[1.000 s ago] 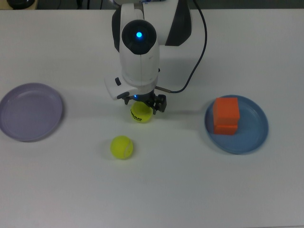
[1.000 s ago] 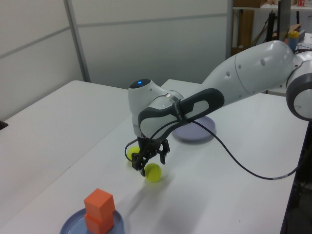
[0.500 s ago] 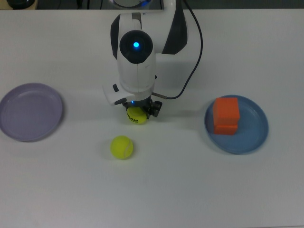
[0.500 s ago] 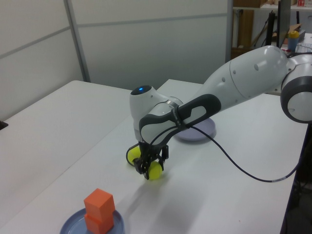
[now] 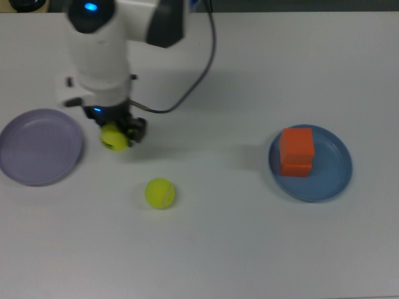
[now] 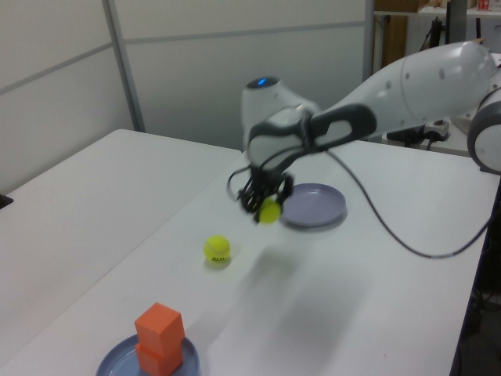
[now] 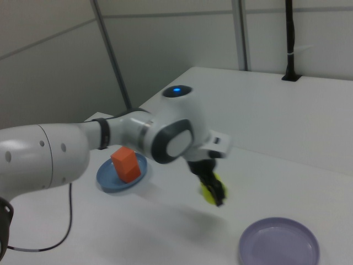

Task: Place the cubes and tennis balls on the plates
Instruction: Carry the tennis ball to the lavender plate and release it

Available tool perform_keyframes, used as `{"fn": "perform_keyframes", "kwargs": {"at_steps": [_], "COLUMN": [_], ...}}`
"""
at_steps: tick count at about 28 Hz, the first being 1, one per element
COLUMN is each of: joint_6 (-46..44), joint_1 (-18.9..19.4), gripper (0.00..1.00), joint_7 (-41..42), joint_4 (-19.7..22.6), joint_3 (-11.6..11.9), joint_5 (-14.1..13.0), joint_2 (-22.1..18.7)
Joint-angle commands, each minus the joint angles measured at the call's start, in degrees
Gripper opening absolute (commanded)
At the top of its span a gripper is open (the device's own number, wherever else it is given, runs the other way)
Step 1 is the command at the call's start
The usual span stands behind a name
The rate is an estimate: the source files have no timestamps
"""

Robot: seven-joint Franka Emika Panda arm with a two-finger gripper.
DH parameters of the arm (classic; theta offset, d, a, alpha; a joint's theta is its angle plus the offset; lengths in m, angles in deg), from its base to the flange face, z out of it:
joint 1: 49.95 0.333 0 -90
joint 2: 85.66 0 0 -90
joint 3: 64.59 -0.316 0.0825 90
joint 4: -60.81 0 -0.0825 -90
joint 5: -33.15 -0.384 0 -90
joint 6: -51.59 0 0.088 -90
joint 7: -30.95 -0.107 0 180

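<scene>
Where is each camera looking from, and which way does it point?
Top view: overhead, looking straight down on the white table; shows the arm and its hand carrying a tennis ball.
Left view: from beyond the blue plate, looking along the table toward the lavender plate; the long white arm shows.
Right view: from the lavender plate's end, facing back toward the stacked orange cubes.
All three share the carried ball.

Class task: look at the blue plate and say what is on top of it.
The blue plate holds two orange cubes, one stacked on the other. The plate's surface beneath them is covered.
</scene>
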Motion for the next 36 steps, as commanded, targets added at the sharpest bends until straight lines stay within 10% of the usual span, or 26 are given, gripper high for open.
{"fn": "perform_keyframes", "kwargs": {"at_steps": [1,18,19,21,36], "joint_6": [-0.9,2.6,2.5,2.4,-4.2], "joint_1": [-1.9,-5.6,-5.8,-6.0,-2.9], "gripper": [0.00,0.02,0.22,1.00,1.00], "joint_7": [5.9,12.2,12.3,12.5,15.3], "joint_4": [0.0,-0.1,-0.1,-0.1,-5.5], "joint_3": [5.6,7.5,7.5,7.5,7.9], "joint_5": [-4.0,-7.2,-7.2,-6.8,-10.1], "joint_2": [1.2,8.7,8.7,8.6,1.1]}}
